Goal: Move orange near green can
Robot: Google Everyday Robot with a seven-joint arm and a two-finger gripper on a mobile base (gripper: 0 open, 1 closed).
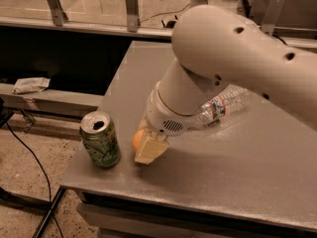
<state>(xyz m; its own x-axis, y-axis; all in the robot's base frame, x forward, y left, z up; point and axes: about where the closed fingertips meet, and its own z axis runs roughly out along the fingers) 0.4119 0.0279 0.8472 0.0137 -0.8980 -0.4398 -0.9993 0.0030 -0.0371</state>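
The green can (100, 141) stands upright near the table's front left corner, its silver top with the tab opening facing up. The orange (137, 140) is just to the right of the can, a small gap apart, low over the table. My gripper (143, 150) reaches down from the big white arm and is opening around the orange. One pale finger (150, 150) covers the orange's right side, and the other finger is hidden behind the fruit.
A clear plastic water bottle (223, 105) lies on its side behind the arm. The grey table (233, 172) has its front edge close below the can and its left edge beside it. Floor cables and a railing lie beyond.
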